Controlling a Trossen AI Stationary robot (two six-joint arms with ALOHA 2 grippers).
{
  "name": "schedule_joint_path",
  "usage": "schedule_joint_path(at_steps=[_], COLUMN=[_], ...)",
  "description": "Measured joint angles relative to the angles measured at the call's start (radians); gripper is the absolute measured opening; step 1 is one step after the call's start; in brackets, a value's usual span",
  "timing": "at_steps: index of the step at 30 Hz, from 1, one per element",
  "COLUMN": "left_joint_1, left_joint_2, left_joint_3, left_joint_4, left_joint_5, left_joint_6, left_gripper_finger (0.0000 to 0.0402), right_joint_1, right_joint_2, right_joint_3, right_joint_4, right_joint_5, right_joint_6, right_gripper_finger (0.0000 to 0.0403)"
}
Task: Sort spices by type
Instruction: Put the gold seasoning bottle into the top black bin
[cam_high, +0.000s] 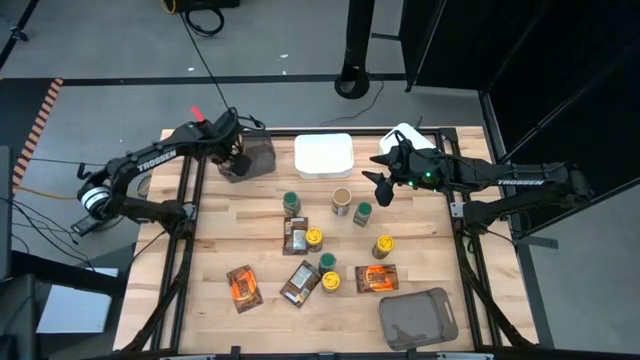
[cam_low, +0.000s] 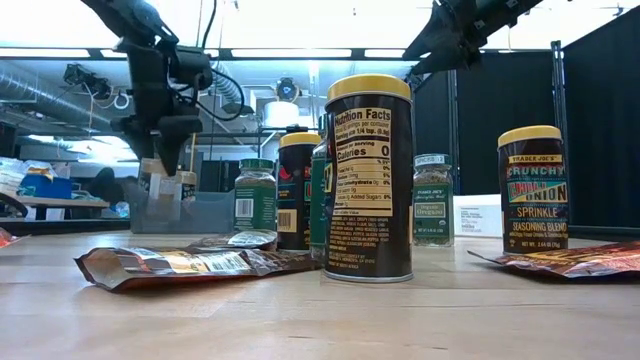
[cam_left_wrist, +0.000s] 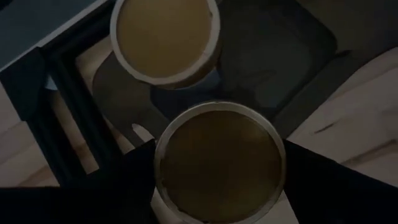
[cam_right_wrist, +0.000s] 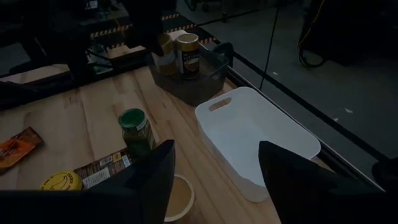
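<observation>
My left gripper (cam_high: 236, 160) is over the grey bin (cam_high: 258, 155) at the table's far left, opening around a tan-lidded jar (cam_left_wrist: 219, 160). A second tan-lidded jar (cam_left_wrist: 165, 37) stands upright in the same bin. My right gripper (cam_high: 378, 180) is open and empty in the air beside a white tray (cam_high: 323, 155). A third tan-lidded jar (cam_high: 342, 200) stands on the table just below it and also shows in the right wrist view (cam_right_wrist: 177, 198). Green-lidded jars (cam_high: 291, 203), yellow-lidded jars (cam_high: 314, 237) and orange (cam_high: 376, 278) and brown (cam_high: 300, 283) packets lie mid-table. My left gripper has the jar between its two fingers (cam_left_wrist: 134, 177), one on each side of the top, at the lid's rim (cam_left_wrist: 158, 168). The fingers come from above, pointing down. The jar is upright inside the bin, next to the other jar. I cannot tell whether its bottom rests on the bin floor.
A second white tray (cam_high: 405, 135) lies under my right arm at the far right. Another grey bin (cam_high: 418, 317) sits at the near right. An orange packet (cam_high: 243, 286) lies at the near left. Bare wood shows along the table's left side.
</observation>
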Motion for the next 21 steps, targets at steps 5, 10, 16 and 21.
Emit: schedule_joint_path(at_steps=[5,10,16,21], left_joint_1=[0.001,0.0,-0.003,-0.003], left_joint_2=[0.0,0.0,0.0,0.0], left_joint_3=[0.001,0.01,0.139,0.327], left_joint_4=[0.0,-0.018,-0.113,-0.188], left_joint_5=[-0.007,-0.006,-0.007,-0.01], left_joint_6=[0.0,0.02,0.08,0.082], left_gripper_finger=[0.0333,0.0335,0.0336,0.0336], right_joint_1=[0.0,0.0,0.006,0.006], right_joint_2=[0.0,0.0,0.0,0.019], right_joint_3=[0.0,0.0,0.0,0.003], right_joint_4=[0.001,0.001,0.021,0.089], right_joint_5=[0.0,0.0,0.0,-0.001], right_joint_6=[0.0,-0.005,-0.136,-0.174], right_gripper_finger=[0.0247,0.0259,0.0265,0.0264])
